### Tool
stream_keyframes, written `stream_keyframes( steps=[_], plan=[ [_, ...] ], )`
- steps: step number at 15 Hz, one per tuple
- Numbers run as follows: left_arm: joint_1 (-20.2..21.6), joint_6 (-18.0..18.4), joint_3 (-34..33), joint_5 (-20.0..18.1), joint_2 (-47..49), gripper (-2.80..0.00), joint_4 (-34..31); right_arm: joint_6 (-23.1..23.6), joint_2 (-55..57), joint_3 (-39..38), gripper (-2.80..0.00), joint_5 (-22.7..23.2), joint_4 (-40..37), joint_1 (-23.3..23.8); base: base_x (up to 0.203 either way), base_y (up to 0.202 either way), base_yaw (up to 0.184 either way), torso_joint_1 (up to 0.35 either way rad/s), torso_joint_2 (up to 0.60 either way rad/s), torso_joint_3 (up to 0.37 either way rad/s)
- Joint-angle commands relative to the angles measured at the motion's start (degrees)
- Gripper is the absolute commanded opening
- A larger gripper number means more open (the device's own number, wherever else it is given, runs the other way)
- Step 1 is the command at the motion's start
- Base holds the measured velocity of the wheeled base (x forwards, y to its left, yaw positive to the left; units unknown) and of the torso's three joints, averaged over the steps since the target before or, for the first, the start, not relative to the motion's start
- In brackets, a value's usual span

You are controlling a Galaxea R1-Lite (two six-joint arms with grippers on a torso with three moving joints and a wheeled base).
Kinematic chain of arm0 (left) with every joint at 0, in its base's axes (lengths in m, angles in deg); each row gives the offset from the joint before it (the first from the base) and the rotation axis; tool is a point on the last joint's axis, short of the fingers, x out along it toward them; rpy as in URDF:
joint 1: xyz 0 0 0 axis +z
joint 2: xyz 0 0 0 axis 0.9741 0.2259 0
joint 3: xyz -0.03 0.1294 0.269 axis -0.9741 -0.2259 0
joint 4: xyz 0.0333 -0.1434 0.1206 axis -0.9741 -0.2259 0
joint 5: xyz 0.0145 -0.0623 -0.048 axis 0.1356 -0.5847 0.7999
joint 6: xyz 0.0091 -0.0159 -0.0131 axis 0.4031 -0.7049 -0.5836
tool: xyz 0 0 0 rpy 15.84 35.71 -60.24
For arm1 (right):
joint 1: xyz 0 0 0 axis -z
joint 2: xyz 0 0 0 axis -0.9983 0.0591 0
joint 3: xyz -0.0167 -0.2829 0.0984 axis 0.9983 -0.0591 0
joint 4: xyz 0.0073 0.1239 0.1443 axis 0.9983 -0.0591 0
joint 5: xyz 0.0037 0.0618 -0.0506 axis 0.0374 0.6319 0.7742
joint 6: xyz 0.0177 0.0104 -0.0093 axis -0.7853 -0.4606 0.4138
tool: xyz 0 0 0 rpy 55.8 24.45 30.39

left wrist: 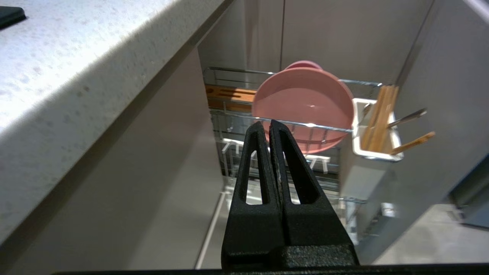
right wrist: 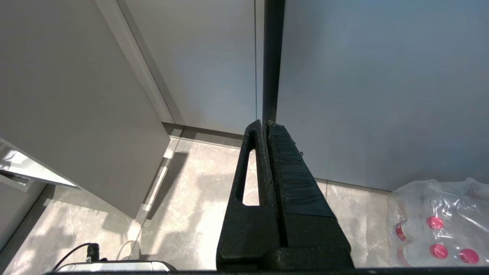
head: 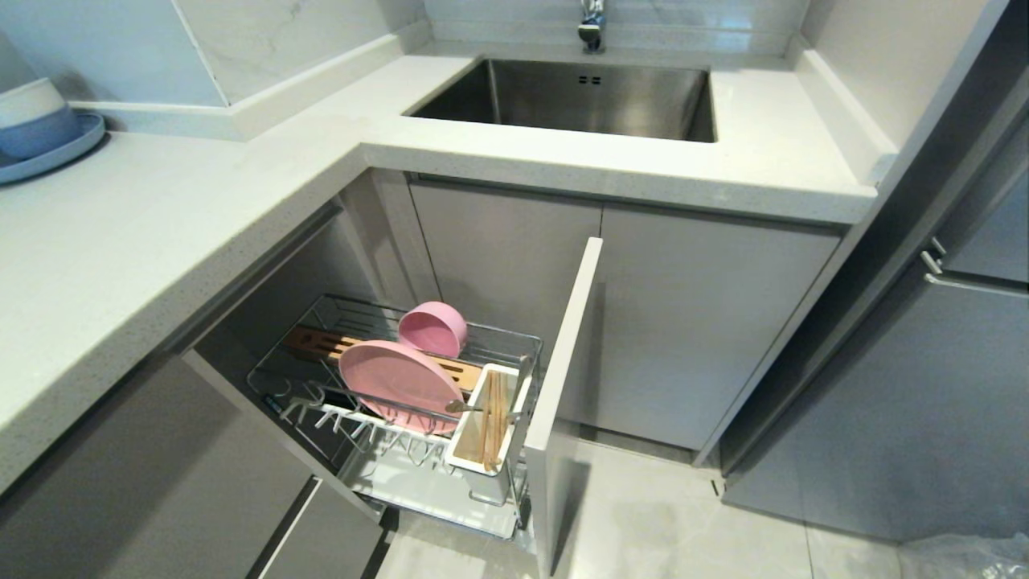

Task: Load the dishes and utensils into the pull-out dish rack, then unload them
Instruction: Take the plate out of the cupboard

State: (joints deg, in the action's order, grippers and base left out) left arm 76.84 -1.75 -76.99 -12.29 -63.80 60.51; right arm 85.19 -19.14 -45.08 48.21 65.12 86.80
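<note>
The pull-out dish rack point(head: 514, 346) stands drawn out under the counter, its grey door front point(head: 563, 386) facing right. A pink plate point(head: 398, 384) point(left wrist: 303, 105) stands on edge in the prongs, and a pink bowl point(head: 432, 328) lies on its side behind it. Chopsticks point(head: 490, 422) point(left wrist: 376, 116) and a silver fork point(head: 466, 408) point(left wrist: 407, 117) sit in the white utensil holder point(head: 474, 458). My left gripper point(left wrist: 266, 123) is shut and empty, hanging back from the rack's front. My right gripper point(right wrist: 263, 123) is shut and empty, over the floor. Neither arm shows in the head view.
The white counter point(head: 161, 225) overhangs the rack on the left. A steel sink point(head: 579, 96) lies behind. A blue plate with stacked bowls point(head: 36, 129) sits at the counter's far left. A wrapped pack of bottles point(right wrist: 439, 225) rests on the floor at the right.
</note>
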Motion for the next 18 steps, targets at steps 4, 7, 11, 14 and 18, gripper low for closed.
stream_keyframes(
  steps=[4,7,11,14,18],
  plan=[
    [0.01,1.23,-2.57,-1.94,-0.10,-2.80,-8.70,-0.01,0.00,-0.09,-2.80,0.00,0.01,-0.01,0.000,0.000,0.000,0.000,0.00,0.000],
    [0.01,-0.21,-2.68,-1.89,-0.10,-2.80,-7.94,-0.01,0.00,-0.09,-2.80,0.00,0.01,-0.01,0.000,0.000,0.000,0.000,0.00,0.000],
    [0.07,-3.01,-2.68,-1.82,-0.10,-2.80,-7.77,-0.01,0.00,-0.09,-2.80,0.00,0.01,-0.01,0.000,0.000,0.000,0.000,0.00,0.000],
    [0.01,-3.01,-2.68,-1.82,-0.10,-2.80,-7.77,-0.01,0.00,-0.09,-2.80,0.00,0.01,-0.01,0.000,0.000,0.000,0.000,0.00,0.000],
    [0.01,-3.01,-2.68,-1.82,-0.10,-2.80,-7.77,-0.01,0.00,-0.09,-2.80,0.00,0.01,-0.01,0.000,0.000,0.000,0.000,0.00,0.000]
  ],
)
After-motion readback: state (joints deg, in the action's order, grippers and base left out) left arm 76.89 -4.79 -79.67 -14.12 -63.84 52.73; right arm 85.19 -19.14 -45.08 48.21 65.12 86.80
